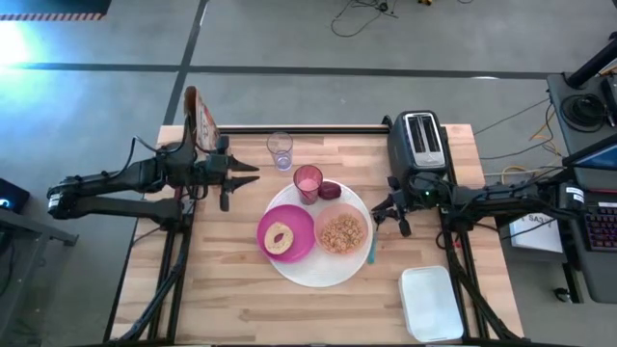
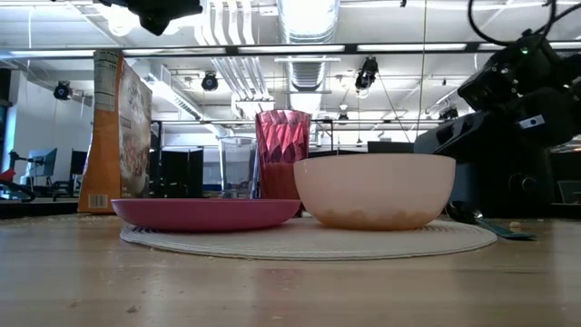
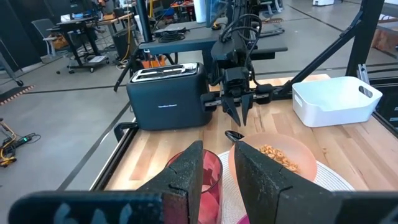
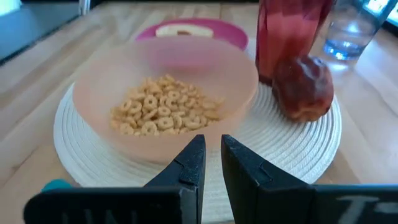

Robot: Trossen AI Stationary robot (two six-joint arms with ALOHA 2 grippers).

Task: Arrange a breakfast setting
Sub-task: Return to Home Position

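The big white plate [image 1: 310, 273] lies mid-table and carries the magenta plate [image 1: 301, 242] with the bagel [image 1: 281, 237], the pale pink bowl [image 1: 342, 232] of cereal rings, the pink tumbler [image 1: 308, 182] and the dark red fruit [image 1: 330, 190]. The clear glass [image 1: 280, 149] stands on the wood beyond them. A spoon with a teal handle [image 1: 371, 253] rests at the plate's right rim. My left gripper [image 1: 253, 172] hovers left of the tumbler, mostly shut and empty. My right gripper [image 1: 386, 217] hangs just right of the bowl, fingers almost together, with nothing between them [image 4: 213, 146].
A black toaster [image 1: 416, 143] stands at the far right of the table, close behind my right arm. A white tub [image 1: 431, 302] sits at the near right. A cereal box [image 1: 201, 118] stands at the far left. Bare wood lies along the near edge.
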